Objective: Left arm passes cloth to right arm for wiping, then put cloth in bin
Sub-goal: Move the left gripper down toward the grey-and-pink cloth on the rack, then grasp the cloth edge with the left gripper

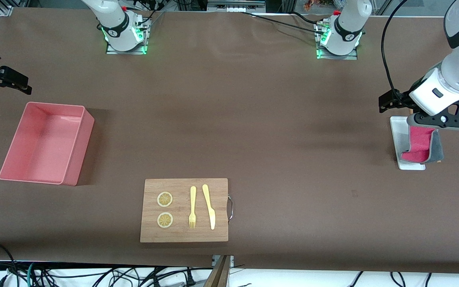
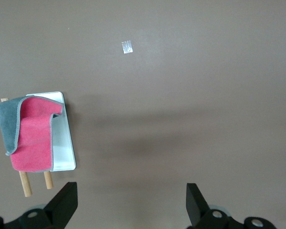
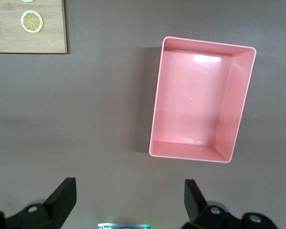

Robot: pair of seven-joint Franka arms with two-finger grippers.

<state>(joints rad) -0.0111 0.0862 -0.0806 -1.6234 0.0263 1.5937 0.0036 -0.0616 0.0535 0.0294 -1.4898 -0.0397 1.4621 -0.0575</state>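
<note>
The task is at its first step: the cloth (image 1: pixel 420 145) hangs on a rack on the white tray (image 1: pixel 399 131), untouched. The left gripper (image 2: pixel 131 202) hovers beside it, wide open and empty; next it must descend and pinch the cloth. The right gripper (image 3: pixel 128 202) waits, open, near the bin (image 1: pixel 46 141).

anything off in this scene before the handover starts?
Nothing spilled or damaged. The cloth hangs folded over a small wooden rack on the white tray, pink face out with a grey flap turned over. One small pale scrap lies on the bare table. The bin is empty, and both grippers are open.
</note>
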